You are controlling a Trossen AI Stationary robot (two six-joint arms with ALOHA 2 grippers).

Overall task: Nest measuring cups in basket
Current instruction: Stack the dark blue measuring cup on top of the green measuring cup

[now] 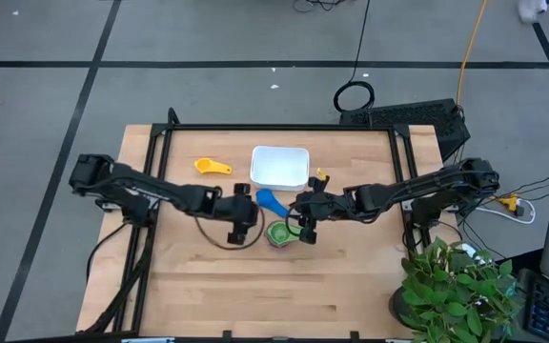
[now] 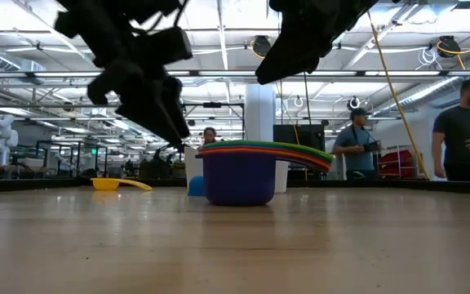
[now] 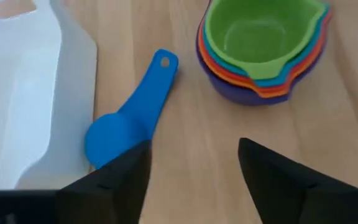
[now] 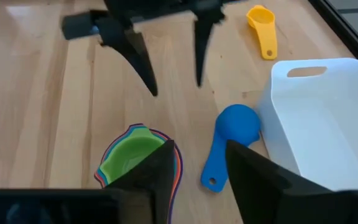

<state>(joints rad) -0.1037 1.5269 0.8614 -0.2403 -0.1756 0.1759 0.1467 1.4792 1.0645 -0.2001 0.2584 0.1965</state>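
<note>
Leftmost on the wooden bench (image 1: pixel 208 286) lies the yellow measuring cup (image 1: pixel 212 167), alone and well apart from the other cups, with its handle pointing toward the white basket (image 1: pixel 280 166).

Next comes the left pincer (image 1: pixel 243 211), hanging above the bench just beside the blue measuring cup (image 1: pixel 273 201). Its fingers (image 3: pixel 114 186) stand apart with bare wood between them, gripping nothing.

The blue cup lies bowl-down, its bowl touching or just beside the near wall of the basket, its handle angled toward the nested stack (image 1: pixel 280 233). The basket itself holds no cups.

The nested stack stands upright on the bench, near the blue cup's handle end. Its outermost bowl is purple, the green cup sits innermost on top, and orange, red and teal rims show between them in the left wrist view (image 3: pixel 263 46).

Right of the stack, the right pincer (image 1: pixel 307 227) hovers close beside it. Its fingers (image 4: pixel 257 180) are spread apart and hold nothing; in its wrist view the green bowl (image 4: pixel 128 158) sits just beside one finger.
</note>
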